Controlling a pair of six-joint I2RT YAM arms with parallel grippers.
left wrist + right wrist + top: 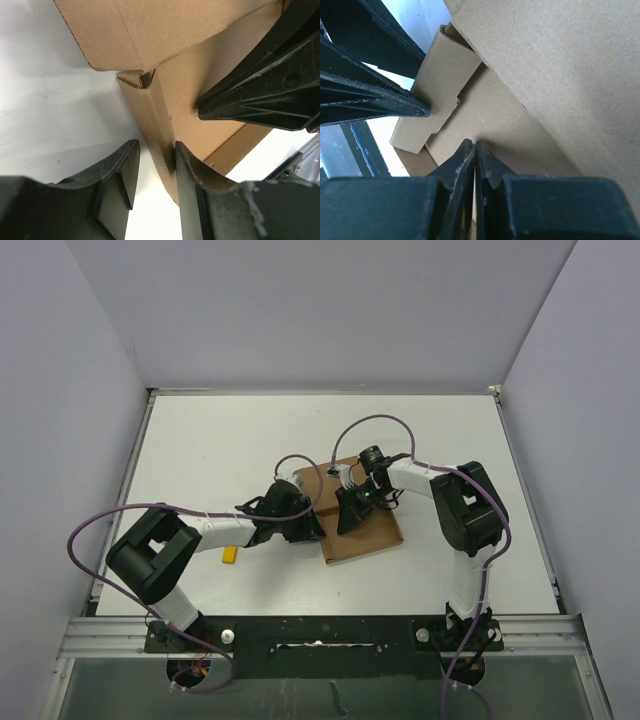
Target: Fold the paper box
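One paper box (375,535); one yellow bar (230,555); two grippers: left gripper (305,527), right gripper (352,517).

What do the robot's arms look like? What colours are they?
The left arm and the right arm are both made of white tube-shaped links joined by chunky black joints. A thin purple cable loops along each arm. The fingers are black, flat and pointed, with scuffed greyish edges. A tiny green light glows near the right wrist.
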